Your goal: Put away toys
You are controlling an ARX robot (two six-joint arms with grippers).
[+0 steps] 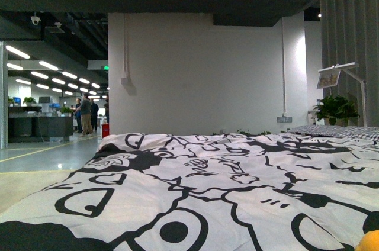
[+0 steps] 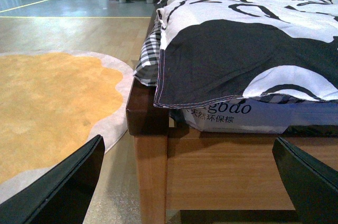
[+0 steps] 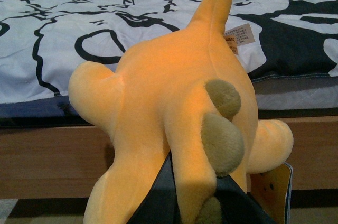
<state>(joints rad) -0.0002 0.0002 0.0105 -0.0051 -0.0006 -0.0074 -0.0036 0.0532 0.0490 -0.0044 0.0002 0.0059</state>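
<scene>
Patterned duvet (image 1: 225, 186), wooden bed frame (image 2: 227, 171), orange rug (image 2: 47, 102)

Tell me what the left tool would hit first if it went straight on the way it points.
Most likely the wooden bed frame, near its corner post, below the overhanging duvet; the open left tool faces it, though depth is unclear.

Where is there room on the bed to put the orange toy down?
Nearly the whole black-and-white duvet is bare, from its near edge to the checked fabric far right. The only crowded spot is near right, where the right hand grips the orange plush toy. The yellow rug alongside is bare too.
</scene>
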